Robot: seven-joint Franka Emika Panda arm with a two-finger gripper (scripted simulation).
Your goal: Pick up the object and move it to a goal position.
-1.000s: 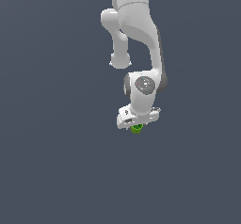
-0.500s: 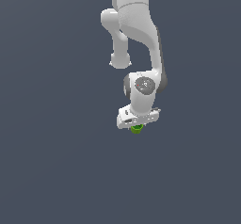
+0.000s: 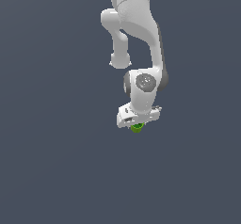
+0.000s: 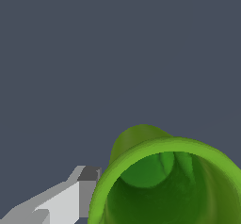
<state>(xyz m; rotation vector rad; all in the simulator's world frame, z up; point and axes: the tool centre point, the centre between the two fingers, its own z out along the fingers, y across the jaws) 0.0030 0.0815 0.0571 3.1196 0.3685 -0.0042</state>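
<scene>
Small bright green tapered cup (image 3: pixel 137 128) sits clamped under the white robot tool (image 3: pixel 137 124), its hollow mouth (image 4: pixel 174 190) filling the wrist view beside one grey-tipped finger (image 4: pixel 87 190), barely shifted from half a second ago above the plain dark grey surface (image 3: pixel 56 171).

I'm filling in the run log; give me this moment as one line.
phase: carry | end effector: shut on green cup | cup: hollow top facing wrist camera | goal: not visible

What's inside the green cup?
Nothing shows inside the cup: the wrist view sees only its hollow green walls. Its lower edge is cut off by the picture.
</scene>
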